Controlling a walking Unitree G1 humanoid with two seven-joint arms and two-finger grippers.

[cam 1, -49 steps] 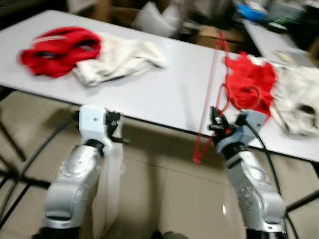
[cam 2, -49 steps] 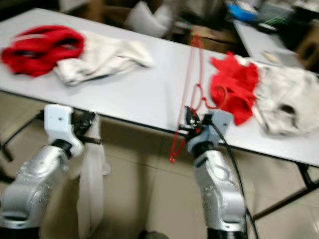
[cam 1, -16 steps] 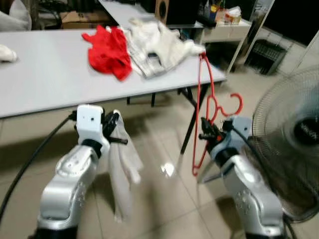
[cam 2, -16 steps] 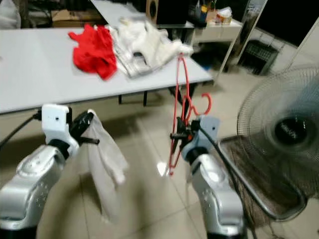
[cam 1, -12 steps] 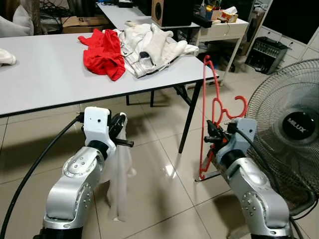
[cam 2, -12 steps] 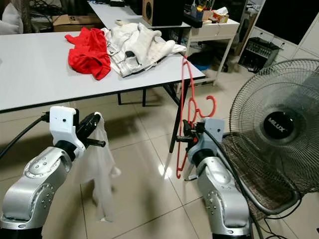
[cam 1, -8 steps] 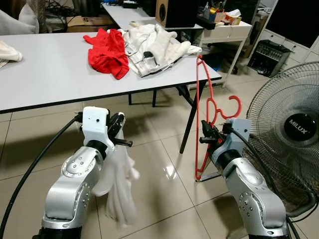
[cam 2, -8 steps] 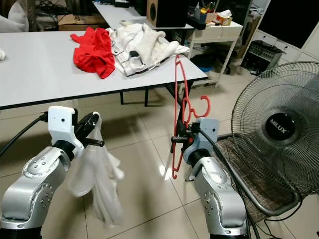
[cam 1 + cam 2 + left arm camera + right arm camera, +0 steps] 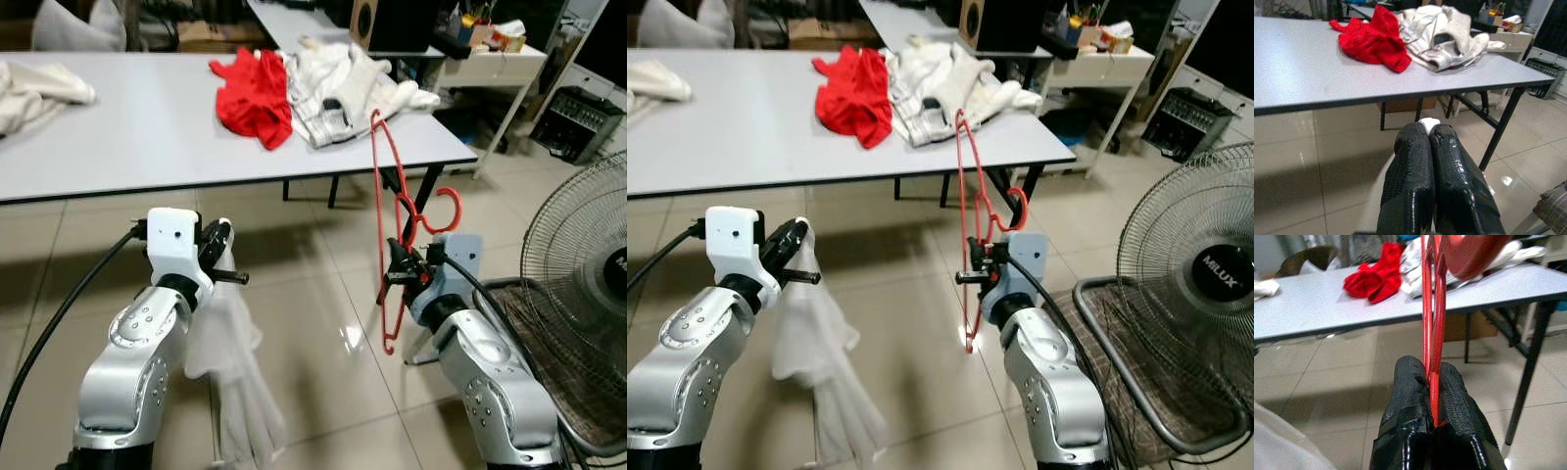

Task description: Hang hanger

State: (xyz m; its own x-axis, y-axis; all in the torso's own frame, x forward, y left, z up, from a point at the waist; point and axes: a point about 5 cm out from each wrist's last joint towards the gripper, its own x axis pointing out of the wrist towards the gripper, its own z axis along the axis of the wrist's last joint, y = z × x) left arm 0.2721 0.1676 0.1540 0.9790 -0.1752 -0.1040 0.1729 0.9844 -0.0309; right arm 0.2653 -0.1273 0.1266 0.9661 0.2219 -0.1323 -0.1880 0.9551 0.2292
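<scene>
A thin red hanger (image 9: 972, 186) stands nearly upright in front of my right arm, its hook (image 9: 452, 208) curling to the right. My right gripper (image 9: 395, 274) is shut on the hanger's lower wire; the right wrist view has the red wire (image 9: 1429, 308) pinched between both black fingers (image 9: 1408, 382). My left gripper (image 9: 223, 257) is shut on a white garment (image 9: 230, 338) that hangs limp below it toward the tiled floor. In the left wrist view a bit of white cloth (image 9: 1427, 123) pokes out between the closed fingertips (image 9: 1415, 147).
A long white table (image 9: 127, 127) stands ahead with a red cloth (image 9: 253, 98), a heap of white clothes (image 9: 338, 83) and another pale cloth (image 9: 39, 88) at its left end. A large standing fan (image 9: 1205, 274) is close on my right. Tiled floor lies between.
The whole view has swung left, so table and fan sit further right in the picture. Both grippers keep their hold. The white garment has swung and hangs lower.
</scene>
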